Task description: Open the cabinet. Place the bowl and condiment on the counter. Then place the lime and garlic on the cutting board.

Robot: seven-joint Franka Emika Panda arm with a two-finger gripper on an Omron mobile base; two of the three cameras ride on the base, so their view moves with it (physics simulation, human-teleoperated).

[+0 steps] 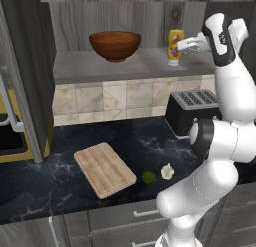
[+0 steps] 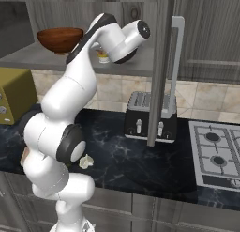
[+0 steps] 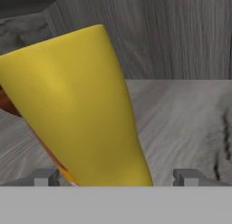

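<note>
Hand view: the condiment [image 3: 86,109] is seen close up between the wide-spread fingertips [image 3: 43,177] of the hand [image 3: 115,178], not yet gripped, standing on the open cabinet's shelf [image 1: 140,66]. A light, smooth plastic bottle is judged likely, slightly squeezable and slippery, best taken around its mid-body. Beyond it on the shelf the bowl [image 1: 115,45] appears empty. Far below the hand, the lime [image 1: 148,177] and garlic [image 1: 167,171] lie on the bench [image 1: 55,181] beside the bare cutting board [image 1: 104,169].

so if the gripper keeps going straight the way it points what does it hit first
Most likely the yellow bottle: it stands between the open gripper fingers, right ahead. Behind it is the cabinet back wall, though depth is hard to judge.
</note>
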